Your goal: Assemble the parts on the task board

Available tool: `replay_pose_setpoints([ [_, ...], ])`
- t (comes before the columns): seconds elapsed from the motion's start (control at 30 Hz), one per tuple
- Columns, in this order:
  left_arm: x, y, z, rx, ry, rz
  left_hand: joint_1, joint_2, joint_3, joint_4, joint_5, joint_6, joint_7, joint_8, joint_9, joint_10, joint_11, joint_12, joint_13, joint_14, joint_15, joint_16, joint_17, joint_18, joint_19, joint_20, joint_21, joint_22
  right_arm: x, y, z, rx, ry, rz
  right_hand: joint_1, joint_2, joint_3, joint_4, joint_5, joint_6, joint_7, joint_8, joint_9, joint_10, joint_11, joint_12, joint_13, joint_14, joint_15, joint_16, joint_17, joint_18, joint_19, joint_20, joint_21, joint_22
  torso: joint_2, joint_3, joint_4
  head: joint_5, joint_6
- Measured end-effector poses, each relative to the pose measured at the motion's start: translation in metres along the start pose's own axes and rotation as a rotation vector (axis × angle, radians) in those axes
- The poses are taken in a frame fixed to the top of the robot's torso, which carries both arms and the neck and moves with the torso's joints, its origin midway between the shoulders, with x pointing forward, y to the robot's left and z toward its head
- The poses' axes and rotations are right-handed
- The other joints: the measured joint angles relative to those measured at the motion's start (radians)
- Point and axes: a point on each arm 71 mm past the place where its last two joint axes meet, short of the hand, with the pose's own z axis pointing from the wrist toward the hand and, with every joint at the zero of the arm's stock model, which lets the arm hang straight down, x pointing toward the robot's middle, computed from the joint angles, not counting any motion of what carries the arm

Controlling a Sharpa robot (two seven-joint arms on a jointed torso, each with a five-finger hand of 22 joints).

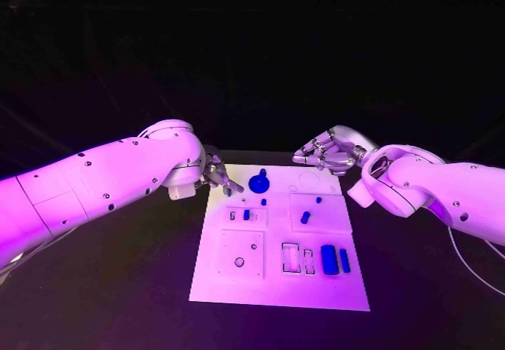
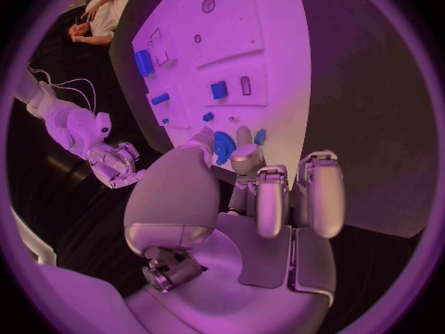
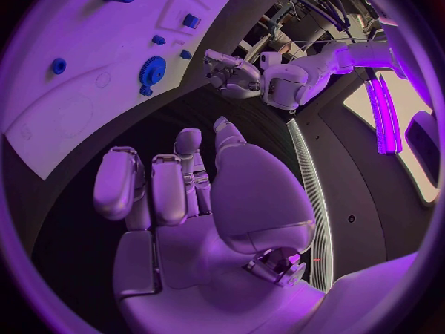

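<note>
The white board [image 1: 279, 248] lay lengthwise in the middle of the black table [image 1: 126, 292], its far end between the two hands.

The left hand [image 1: 218, 177] hovered at the board's far left corner, fingers loosely curled and apart, holding nothing. Its wrist view showed the fingers [image 2: 271, 200] pointing toward the board, with the blue gear [image 2: 223, 145] just beyond the fingertips; whether they touched it I could not tell.

The right hand [image 1: 326, 155] hung past the board's far right corner, over the dark table, fingers partly bent and spread, empty. In its own wrist view the palm and fingers [image 3: 169, 189] were clear of the board's edge.

Parts on the board: the blue gear [image 1: 259, 182] sat near the far end, left of centre, with a small knob sticking up from it. A small blue peg [image 1: 247, 214] stood in a recessed panel on the left. Another small blue piece [image 1: 305, 216] lay tilted on the right panel, with a tiny blue dot [image 1: 319, 199] just beyond it. Two longer blue blocks [image 1: 329, 259] lay side by side near the right edge, next to two outlined rectangular slots [image 1: 292, 258]. A square panel with a small round hole [image 1: 240, 262] took up the near left.
</note>
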Motion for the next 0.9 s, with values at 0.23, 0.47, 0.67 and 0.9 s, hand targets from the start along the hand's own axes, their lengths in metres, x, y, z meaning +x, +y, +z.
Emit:
replay_pose_setpoints([
  [0.23,-0.012,0.01,0.011,-0.045,-0.005,-0.038,0.0,0.0,0.0,0.0,0.0,0.0,0.0,0.0,-0.001,0.0,0.0,0.007,0.01,0.0,0.0,0.0,0.0,0.0,-0.004,0.004,0.0,0.0,0.0,0.0,0.001,0.0,0.0,0.0,0.0,0.0,0.0,0.0,0.0,0.0,0.0,0.0,0.0,0.0,0.0,0.0,0.0,0.0,0.0,0.0,0.0,0.0,0.0,0.0,0.0,0.0,0.002,-0.0006,-0.0003,0.002,0.004],
  [0.47,-0.018,0.013,0.02,-0.075,-0.005,-0.048,0.0,0.0,0.0,0.0,0.0,0.004,-0.004,0.0,-0.004,0.0,0.0,0.02,0.022,0.0,0.0,0.0,0.0,0.0,-0.004,0.003,0.004,0.0,0.001,0.001,0.002,-0.002,0.002,0.001,0.0,0.0,-0.003,-0.003,0.0,0.0,0.0,0.0,0.0,0.0,0.0,0.0,-0.001,0.0,0.0,0.0,0.0,0.0,-0.004,-0.004,0.0,-0.001,0.005,-0.0017,-0.0007,0.006,0.007],
  [0.67,-0.02,0.014,0.026,-0.088,-0.003,-0.045,0.0,0.0,0.0,0.0,0.0,0.009,-0.002,0.0,-0.005,0.004,-0.004,0.025,0.028,0.0,0.0,0.0,0.0,0.0,-0.004,0.003,0.004,0.0,0.001,0.001,0.002,-0.002,0.003,0.001,0.0,0.0,-0.003,-0.003,0.0,0.0,0.0,0.0,0.0,0.0,0.0,0.0,-0.001,0.0,0.0,0.0,0.0,0.0,-0.004,-0.004,0.0,-0.001,0.007,-0.0024,-0.0013,0.009,0.012],
  [0.9,-0.019,0.012,0.031,-0.091,-0.004,-0.03,0.0,0.0,0.0,-0.001,0.0,0.019,-0.004,0.0,-0.006,0.011,-0.003,0.035,0.036,0.0,0.0,0.0,0.0,0.0,-0.004,0.003,0.008,0.0,0.002,0.001,0.002,-0.003,0.005,0.001,0.0,0.0,-0.005,-0.001,0.0,0.0,0.0,0.0,0.0,0.0,0.0,0.0,-0.001,0.0,0.0,0.0,0.0,0.0,-0.004,-0.004,0.0,-0.001,0.006,-0.0024,-0.0016,0.012,0.012],
])
